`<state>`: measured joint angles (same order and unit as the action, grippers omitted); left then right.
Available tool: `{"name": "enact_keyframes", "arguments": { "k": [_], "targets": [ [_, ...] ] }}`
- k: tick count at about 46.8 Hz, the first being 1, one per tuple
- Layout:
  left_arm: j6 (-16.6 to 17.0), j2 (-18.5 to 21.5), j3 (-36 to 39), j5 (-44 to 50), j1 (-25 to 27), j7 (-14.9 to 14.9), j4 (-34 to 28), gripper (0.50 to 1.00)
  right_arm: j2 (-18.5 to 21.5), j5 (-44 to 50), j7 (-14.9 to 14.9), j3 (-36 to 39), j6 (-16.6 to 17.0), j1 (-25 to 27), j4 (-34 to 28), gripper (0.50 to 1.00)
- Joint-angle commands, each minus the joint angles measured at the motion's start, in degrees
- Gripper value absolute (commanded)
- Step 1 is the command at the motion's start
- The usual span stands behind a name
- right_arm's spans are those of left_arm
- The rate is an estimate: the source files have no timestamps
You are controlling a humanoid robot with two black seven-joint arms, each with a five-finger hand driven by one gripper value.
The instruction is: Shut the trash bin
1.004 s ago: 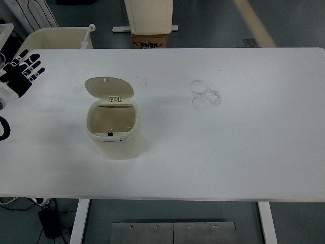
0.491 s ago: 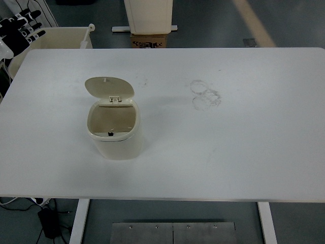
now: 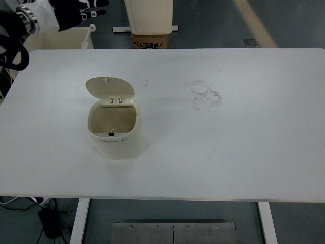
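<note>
In the head view, the trash bin (image 3: 114, 124) stood unmoved on the bench (image 3: 228, 142), its lid (image 3: 109, 87) open. The left robot hand (image 3: 76, 12) had risen and moved rightward, now far behind the bin beyond the bench; its finger posture could not be told, and it held nothing.
</note>
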<state>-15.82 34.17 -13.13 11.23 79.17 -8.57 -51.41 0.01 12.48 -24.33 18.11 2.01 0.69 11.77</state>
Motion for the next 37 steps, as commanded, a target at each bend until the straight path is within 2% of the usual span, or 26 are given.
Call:
{"name": "enact_keyframes", "arguments": {
  "k": [1,11,18,25,37],
  "targets": [
    [0.1,0.3,1.9,-1.1,2.5,-0.1,-3.2,1.000,0.0,0.0,0.0,0.0,0.0,-0.1,0.0,0.991],
    [-1.2,0.3,10.6,-1.9,10.2,-2.2,-10.1,1.000,0.0,0.0,0.0,0.0,0.0,-0.1,-0.1,0.991],
    [-1.8,0.3,19.6,-1.9,16.5,-3.5,-15.8,1.000,0.0,0.0,0.0,0.0,0.0,-0.2,-0.1,0.991],
    [-2.7,0.4,27.4,-1.9,22.4,-3.6,-21.3,1.000,0.0,0.0,0.0,0.0,0.0,-0.2,-0.1,0.991],
    [-3.6,0.1,37.3,-1.9,29.0,-4.3,-25.1,1.000,0.0,0.0,0.0,0.0,0.0,-0.5,-0.1,0.991]
  ]
}}
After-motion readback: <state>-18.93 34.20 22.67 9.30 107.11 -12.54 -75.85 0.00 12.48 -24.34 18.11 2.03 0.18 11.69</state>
